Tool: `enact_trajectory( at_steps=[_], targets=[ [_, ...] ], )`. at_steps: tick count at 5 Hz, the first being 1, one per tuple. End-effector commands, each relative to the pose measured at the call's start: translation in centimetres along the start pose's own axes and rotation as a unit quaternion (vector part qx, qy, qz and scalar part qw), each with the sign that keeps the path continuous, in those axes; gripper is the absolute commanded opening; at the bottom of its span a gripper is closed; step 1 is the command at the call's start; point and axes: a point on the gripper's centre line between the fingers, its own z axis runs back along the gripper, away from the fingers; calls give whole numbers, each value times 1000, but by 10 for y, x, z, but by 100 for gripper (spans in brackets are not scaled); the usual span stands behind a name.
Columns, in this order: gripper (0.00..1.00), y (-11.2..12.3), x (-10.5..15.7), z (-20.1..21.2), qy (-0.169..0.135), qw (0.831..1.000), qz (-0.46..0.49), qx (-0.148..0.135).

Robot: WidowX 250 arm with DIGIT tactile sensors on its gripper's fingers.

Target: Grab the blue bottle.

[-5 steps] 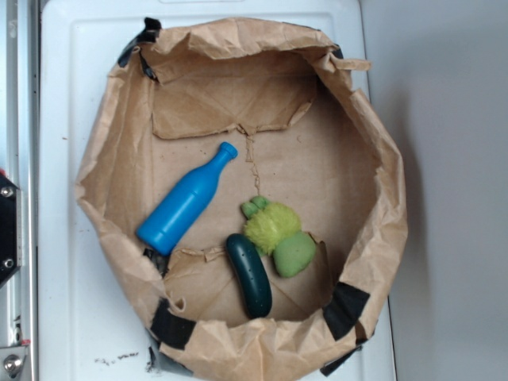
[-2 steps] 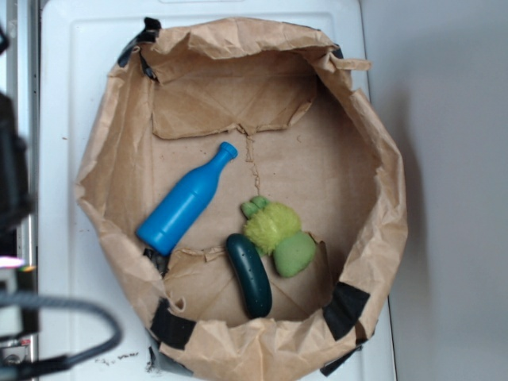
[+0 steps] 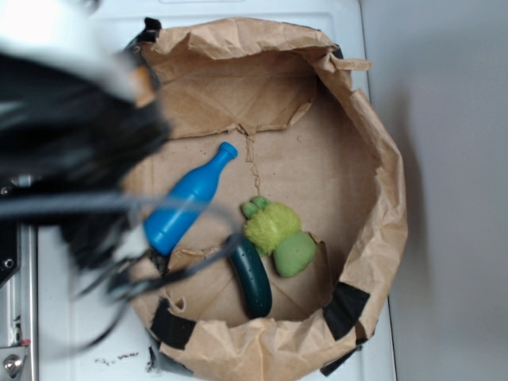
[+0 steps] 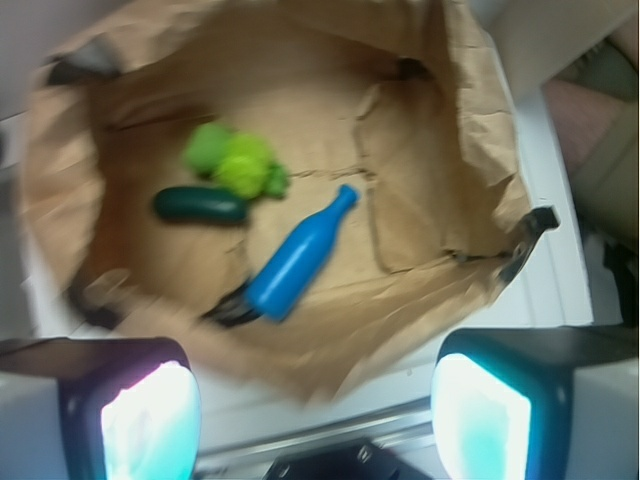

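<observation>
The blue bottle lies on its side on the floor of the paper bag, body toward the near-left wall and neck pointing up toward the middle. That slant matters to you: the wide body is the part to take, and it sits close to the crumpled wall, so there is little room on that side.

The cucumber toy and the fuzzy green toy lie near the bottle but apart from it, touching each other or almost so. They leave the bottle's neck side free, which is probably the cleaner way in.

Your gripper is high over the bag's rim with nothing between the fingers. In the wrist view the two fingertips stand wide apart at the bottom corners, with the bottle well ahead of them and between their lines. In the overhead view the arm is only a dark blur over the left of the bag, so you get no detail of it there.

You likely need to come forward and down, and turn the wrist so the fingers cross the body, not run along it.
</observation>
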Motion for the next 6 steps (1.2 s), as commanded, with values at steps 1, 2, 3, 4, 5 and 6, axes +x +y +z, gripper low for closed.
enact_trajectory(
  at_steps=[1,2,3,4,5,6],
  targets=[
    [100,7,25,-34,24,999,-14,-33],
    [100,7,25,-34,24,999,-14,-33],
    [100,7,25,-34,24,999,-14,-33],
    [100,7,25,-34,24,999,-14,-33],
    [100,7,25,-34,24,999,-14,-33],
    [100,5,22,-50,23,998,60,-24]
  ],
)
